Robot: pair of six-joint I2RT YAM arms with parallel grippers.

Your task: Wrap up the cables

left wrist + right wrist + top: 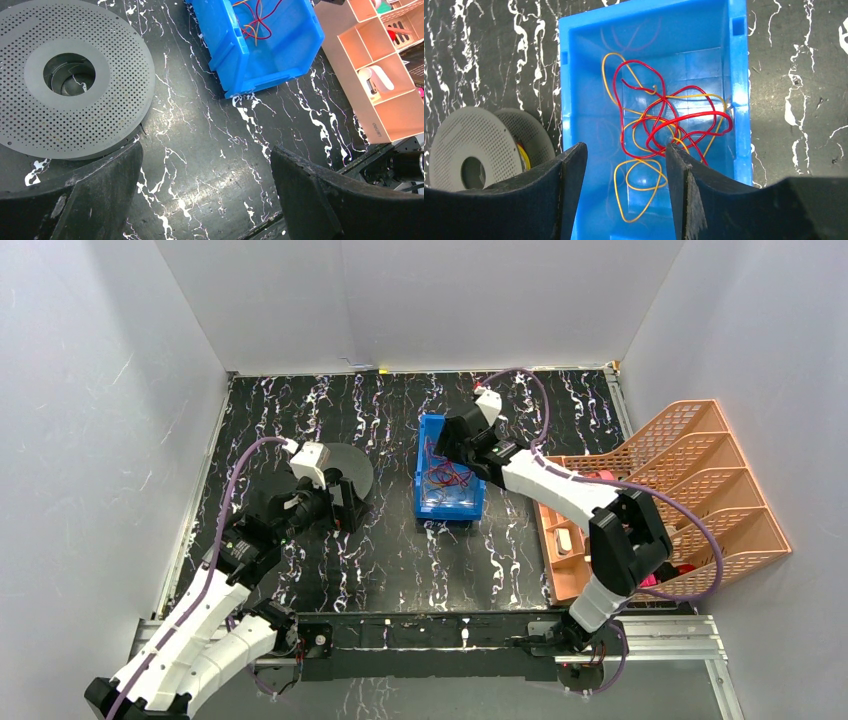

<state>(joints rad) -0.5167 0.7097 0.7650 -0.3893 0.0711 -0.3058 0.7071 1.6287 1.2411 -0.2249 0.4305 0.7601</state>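
Red cables (pixel 664 112) and yellow cables (pixel 640 192) lie tangled in a blue bin (pixel 739 100) at mid table (pixel 432 430); they also show in the left wrist view (pixel 256 24). My right gripper (pixel 626 175) is open and empty, hovering above the bin with its fingers over the yellow loops. A grey perforated spool (pixel 75 75) (pixel 350 468) lies left of the bin, with yellow wire on it (pixel 525 156). My left gripper (pixel 205 200) is open and empty above bare table, just beside the spool.
An orange file rack (pixel 700 480) and an orange tray (pixel 385 95) with small items stand at the right. White walls close off the table. A metal rail (pixel 430 635) runs along the near edge.
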